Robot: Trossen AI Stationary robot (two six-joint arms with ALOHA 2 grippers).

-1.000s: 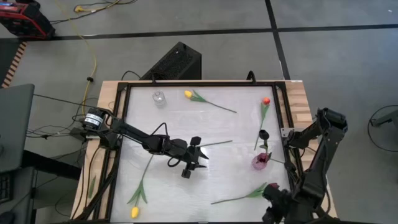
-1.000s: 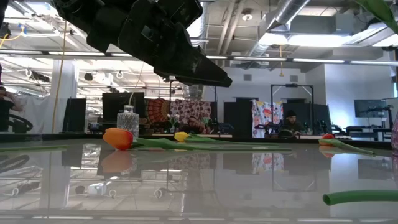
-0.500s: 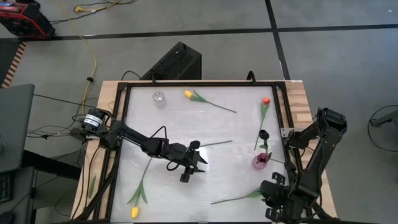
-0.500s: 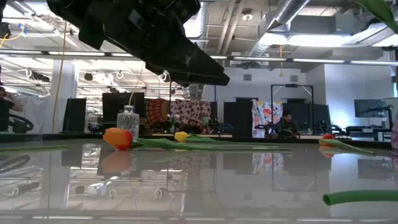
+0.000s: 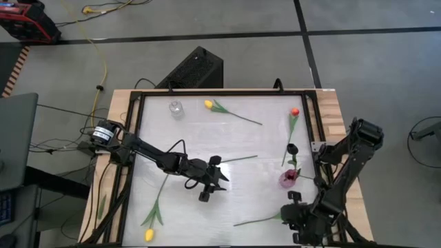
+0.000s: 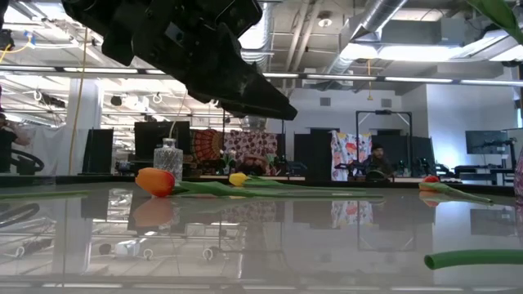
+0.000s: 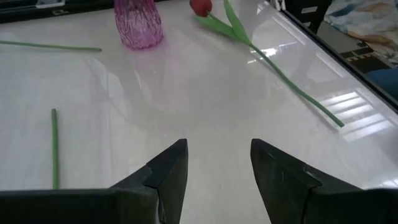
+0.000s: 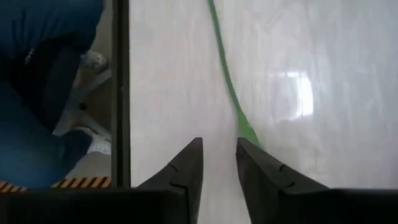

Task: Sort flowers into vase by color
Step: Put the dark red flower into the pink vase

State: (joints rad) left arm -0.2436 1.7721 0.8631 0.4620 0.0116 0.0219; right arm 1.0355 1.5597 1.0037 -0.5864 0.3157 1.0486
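Pink glass vase [image 5: 288, 178] stands near the right edge of the white table [image 5: 207, 134], placed so that the right arm can feed stems into it; a dark-headed flower [image 5: 292, 149] already rises from it. A clear vase [image 5: 176, 108] stands at the far left corner, presumably for another colour. The remaining tulips lie flat and well apart: a yellow one [image 5: 209, 105] just right of the clear vase, a red one [image 5: 295, 111] at the far right, a second yellow one [image 5: 149, 235] at the near left, and a loose green stem [image 5: 258, 220] at the near right. The left gripper [image 7: 217, 168] hovers over the table's middle, fingers apart and empty, with a bare stem [image 7: 55, 146] lying just beside it and the red tulip and pink vase beyond. The right gripper [image 8: 219, 163] hangs low at the near right corner, fingers slightly parted and holding nothing; the green stem lies on the table directly ahead of its tips, probably its next pick.
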